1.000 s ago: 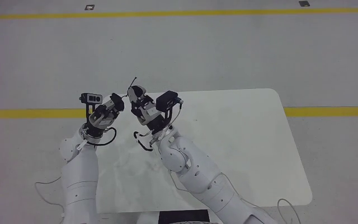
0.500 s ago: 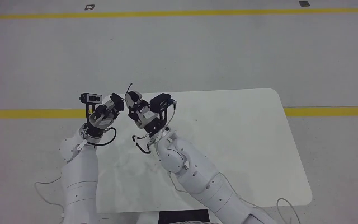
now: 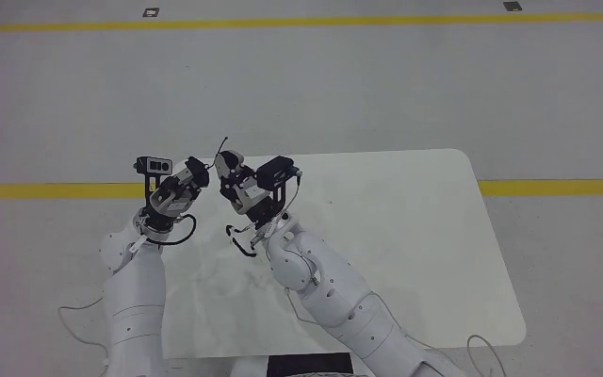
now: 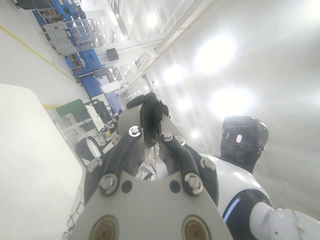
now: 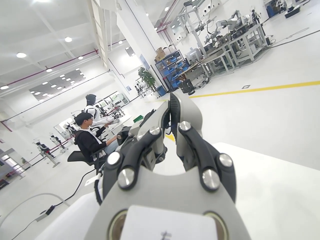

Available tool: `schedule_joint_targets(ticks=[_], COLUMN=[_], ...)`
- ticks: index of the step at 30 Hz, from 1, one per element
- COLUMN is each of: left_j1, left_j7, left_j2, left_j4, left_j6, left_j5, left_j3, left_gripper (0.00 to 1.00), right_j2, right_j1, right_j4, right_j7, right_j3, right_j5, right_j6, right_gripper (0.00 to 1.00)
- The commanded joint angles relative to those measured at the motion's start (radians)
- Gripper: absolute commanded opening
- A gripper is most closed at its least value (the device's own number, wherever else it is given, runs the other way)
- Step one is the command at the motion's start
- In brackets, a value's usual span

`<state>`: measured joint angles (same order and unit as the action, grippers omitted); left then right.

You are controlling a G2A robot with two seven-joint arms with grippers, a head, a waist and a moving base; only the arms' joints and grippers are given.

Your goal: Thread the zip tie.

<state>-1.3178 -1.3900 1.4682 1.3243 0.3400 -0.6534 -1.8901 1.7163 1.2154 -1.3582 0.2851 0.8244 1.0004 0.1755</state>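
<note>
Zip tie (image 5: 170,87) is held raised over the far left corner of the tabletop (image 3: 405,217). It is pinched between the fully closed fingers of the right tool (image 5: 171,101), with its thin black tail standing out beyond the fingertips. The left tool (image 4: 150,104) is seen just beside the right one, its fingers drawn together on a dark strand of the same tie.

Left arm (image 3: 132,273), right arm (image 3: 320,273): glossy white rounded shells. Left gripper (image 4: 150,112) and right gripper (image 5: 172,106): pale grey palm plate (image 4: 150,206), black link bars (image 4: 117,151), silver screws (image 4: 133,131), grey fingers (image 5: 191,112), black ribbed pads (image 5: 175,112). Black cable (image 3: 179,237) loop and black camera box (image 3: 153,166) at each wrist. Head (image 4: 243,141) glossy black; blue stripe (image 4: 231,207) on white shoulder.
</note>
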Motion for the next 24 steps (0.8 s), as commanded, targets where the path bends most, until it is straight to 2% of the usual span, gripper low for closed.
schedule_joint_targets(ticks=[1, 8, 24], left_j1=[0.000, 0.000, 0.000], left_j7=[0.000, 0.000, 0.000], left_j2=[0.000, 0.000, 0.000], left_j4=[0.000, 0.000, 0.000], left_j6=[0.000, 0.000, 0.000], left_j5=[0.000, 0.000, 0.000], left_j3=[0.000, 0.000, 0.000], left_gripper=[0.00, 0.00, 0.00], right_j2=[0.000, 0.000, -0.008], right_j1=[0.001, 0.000, 0.011], right_j4=[0.003, 0.006, -0.029], right_j7=[-0.008, -0.029, 0.041], right_j3=[-0.002, -0.002, 0.009], right_j5=[0.001, -0.010, 0.071], right_j6=[0.004, 0.016, 0.013], right_gripper=[0.00, 0.00, 0.00])
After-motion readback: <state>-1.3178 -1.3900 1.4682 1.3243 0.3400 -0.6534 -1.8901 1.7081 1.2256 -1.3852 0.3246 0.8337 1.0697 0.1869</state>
